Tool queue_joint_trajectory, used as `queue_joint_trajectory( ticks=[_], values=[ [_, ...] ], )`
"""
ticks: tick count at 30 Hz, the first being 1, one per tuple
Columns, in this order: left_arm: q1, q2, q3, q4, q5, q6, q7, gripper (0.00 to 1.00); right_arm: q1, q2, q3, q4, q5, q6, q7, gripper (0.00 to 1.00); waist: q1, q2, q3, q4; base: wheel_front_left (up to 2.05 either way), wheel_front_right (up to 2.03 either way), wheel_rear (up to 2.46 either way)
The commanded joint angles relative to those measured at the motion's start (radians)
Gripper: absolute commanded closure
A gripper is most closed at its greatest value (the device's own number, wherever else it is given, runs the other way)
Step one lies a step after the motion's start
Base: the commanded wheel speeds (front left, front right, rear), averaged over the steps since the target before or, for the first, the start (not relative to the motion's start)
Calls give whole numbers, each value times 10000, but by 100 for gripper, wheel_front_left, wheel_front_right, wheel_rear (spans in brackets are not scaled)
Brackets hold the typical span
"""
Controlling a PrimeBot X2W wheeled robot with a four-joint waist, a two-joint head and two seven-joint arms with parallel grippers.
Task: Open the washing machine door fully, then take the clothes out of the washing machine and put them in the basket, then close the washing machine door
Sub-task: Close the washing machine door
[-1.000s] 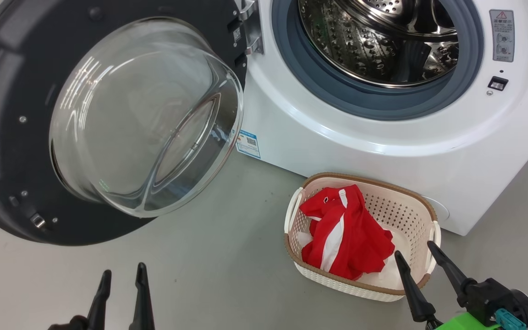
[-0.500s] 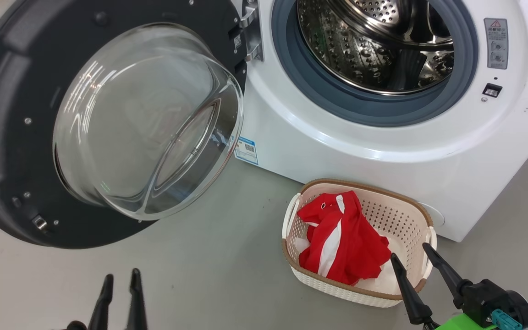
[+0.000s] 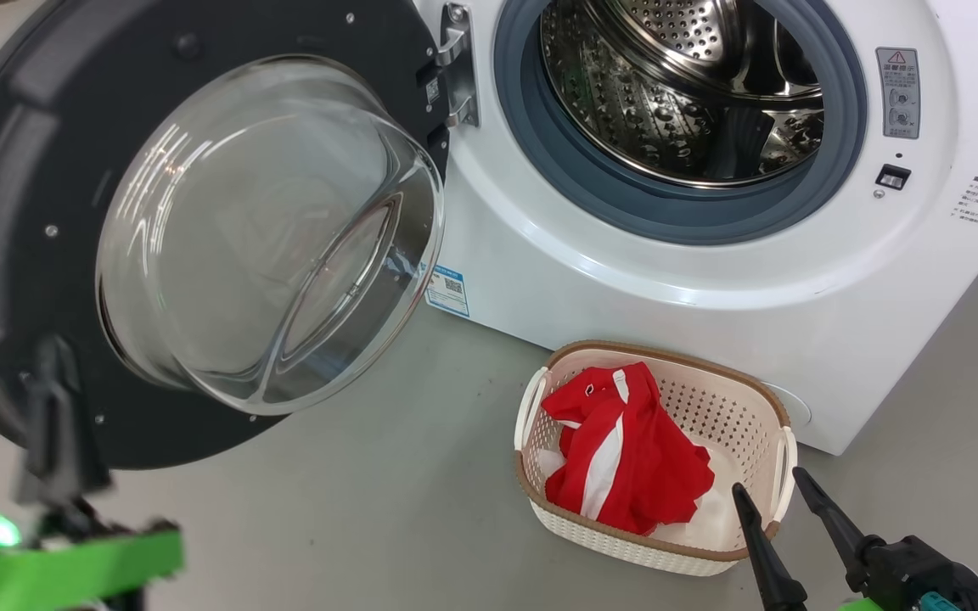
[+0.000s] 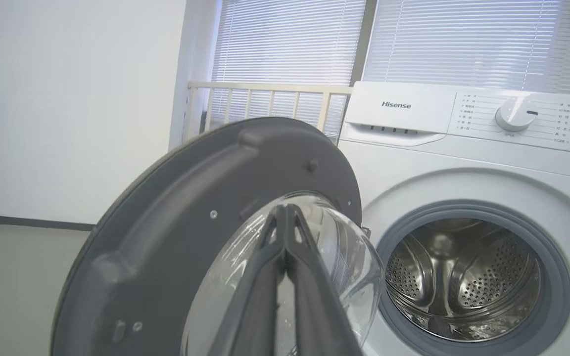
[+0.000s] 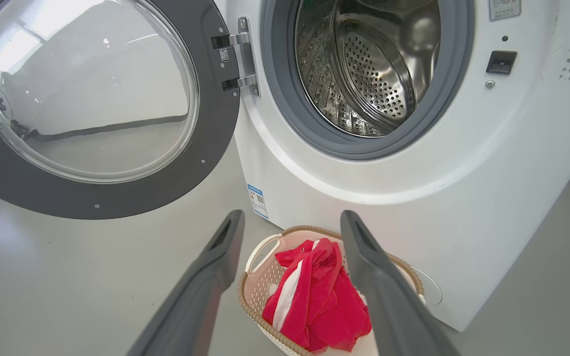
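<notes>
Closing step: left gripper [image 4: 285, 210] pinched together, empty; I plan to push the washing machine door [image 4: 166, 232] at its free rim, slowly, until latched.

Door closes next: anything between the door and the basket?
Nothing: bare grey floor between the washing machine door and the basket, per the head view.

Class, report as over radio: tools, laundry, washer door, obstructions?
Left tool shut, empty, facing open round dark-framed glass door. Right tool open near cream perforated plastic basket. Red white-striped garment in basket; steel drum looks empty. Nothing blocking door.
</notes>
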Motion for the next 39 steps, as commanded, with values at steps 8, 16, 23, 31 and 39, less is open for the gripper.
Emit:
queue_joint_trajectory(
  ticks=[8,16,23,31,39],
  values=[
    [-2384,164,2024,-611,312,-776,-78,100,53,-31,-73,-383,-194,73,-65,0,0,0,117,-19,0,0,0],
    [-4354,1737,2880,1055,-1444,-894,-78,100,130,-24,-353,-509,-261,73,-65,0,0,0,260,-27,0,0,0],
    [-5888,3094,3127,4449,-3948,-897,738,100,53,-24,-466,-567,-295,73,-65,0,0,0,483,-100,0,0,0],
    [-6933,3975,3256,7406,-5511,-898,2835,100,-78,-41,-512,-586,-314,73,-65,0,0,0,682,-210,0,0,0],
    [-7027,4517,2719,8964,-6389,-898,5378,100,-107,-43,-565,-607,-315,73,-65,0,0,0,785,-315,0,0,0]
  ],
)
